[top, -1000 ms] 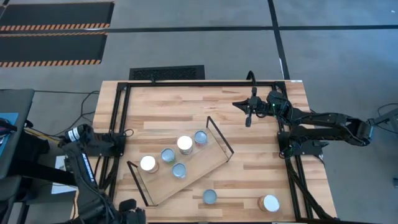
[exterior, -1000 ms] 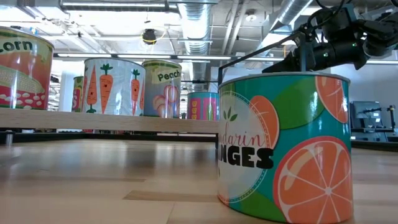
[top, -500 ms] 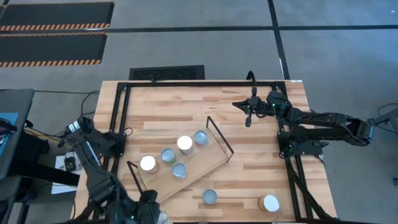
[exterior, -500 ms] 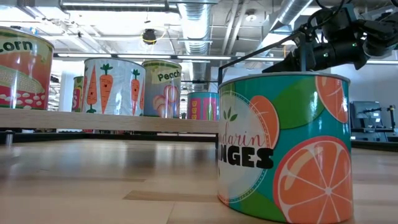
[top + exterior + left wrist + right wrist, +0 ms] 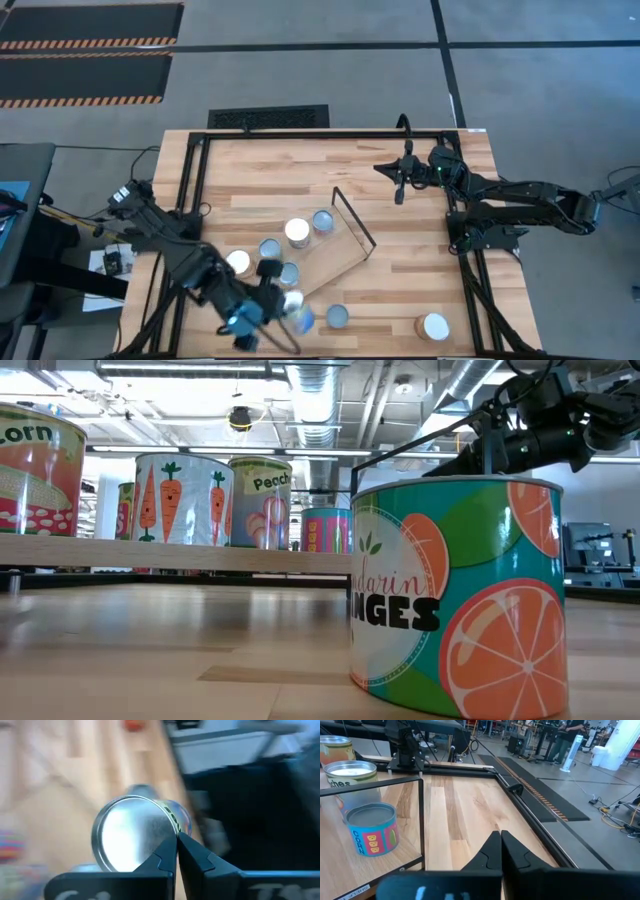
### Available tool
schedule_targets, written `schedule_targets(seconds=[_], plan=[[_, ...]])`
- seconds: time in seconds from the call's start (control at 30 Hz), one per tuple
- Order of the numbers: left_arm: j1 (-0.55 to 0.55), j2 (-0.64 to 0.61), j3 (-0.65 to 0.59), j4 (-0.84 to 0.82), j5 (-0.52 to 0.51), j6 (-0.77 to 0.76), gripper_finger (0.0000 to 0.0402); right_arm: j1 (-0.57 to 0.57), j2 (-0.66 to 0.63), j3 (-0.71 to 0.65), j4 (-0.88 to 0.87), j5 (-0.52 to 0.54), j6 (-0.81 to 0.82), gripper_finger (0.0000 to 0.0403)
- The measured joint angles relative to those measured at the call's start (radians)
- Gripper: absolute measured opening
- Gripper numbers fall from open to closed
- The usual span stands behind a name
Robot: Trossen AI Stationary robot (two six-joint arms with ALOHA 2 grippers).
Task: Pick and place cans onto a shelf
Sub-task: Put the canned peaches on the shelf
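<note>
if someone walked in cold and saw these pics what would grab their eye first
Probably the mandarin oranges can, which looms huge right in front of the low camera, with carrot and peach cans lined up on the shelf behind it. From above, the left gripper hangs over the shelf's near end among the cans, its wrist camera facing a silver can top, while the right gripper waits over the table's far right.

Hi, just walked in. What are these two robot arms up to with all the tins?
They are stocking cans onto a small wooden shelf on the table. Several cans already stand on it. The left gripper is at the shelf's near end, right by a silver-topped can, though the fingers in front of it look closed. The right gripper waits, shut and empty, toward the table's far side. Two cans remain on the tabletop.
</note>
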Motion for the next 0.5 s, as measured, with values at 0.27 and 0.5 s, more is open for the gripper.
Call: schedule_targets(seconds=[0.27, 0.5], plan=[[0.156, 0.002, -0.002, -0.027, -0.138, 0.172, 0.0000, 0.000, 0.000, 0.000, -0.018, 0.000, 0.000, 0.0007], [0.239, 0.004, -0.106, 0.039, -0.118, 0.210, 0.0000, 0.000, 0.000, 0.000, -0.024, 0.000, 0.000, 0.0007]])
